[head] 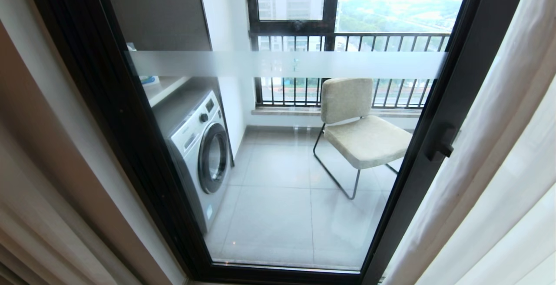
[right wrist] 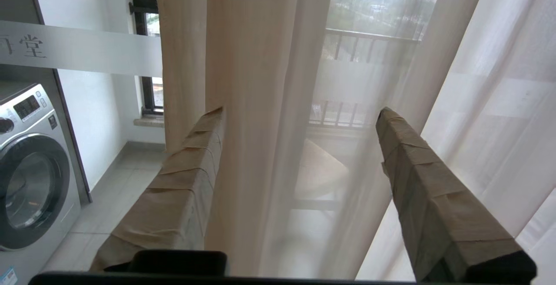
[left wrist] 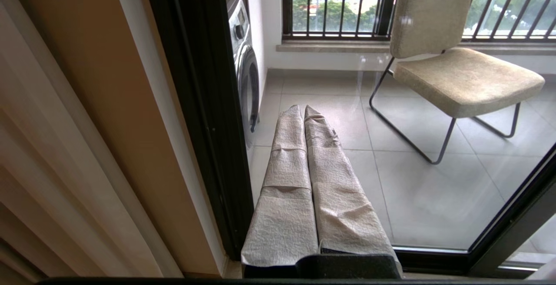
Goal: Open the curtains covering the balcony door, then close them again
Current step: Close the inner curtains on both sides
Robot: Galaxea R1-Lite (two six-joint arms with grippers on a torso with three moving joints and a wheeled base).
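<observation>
Behind the balcony door, tiled floor, chair

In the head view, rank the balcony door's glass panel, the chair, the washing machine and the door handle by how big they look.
1. Glass panel
2. Chair and washing machine: look alike, unranked
3. Door handle

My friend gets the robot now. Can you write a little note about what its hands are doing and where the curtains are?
Left end effector: shut, holding nothing, parked low in front of the balcony door.
Right end effector: open, fingers on either side of a fold of the sheer curtain, not clamped.
Curtains: bunched to the right of the door; more folds by the left wall. The glass is uncovered.
Done: the curtains look open.
Left: probably grip the sheer fold and pull the curtains back across the door.
</observation>
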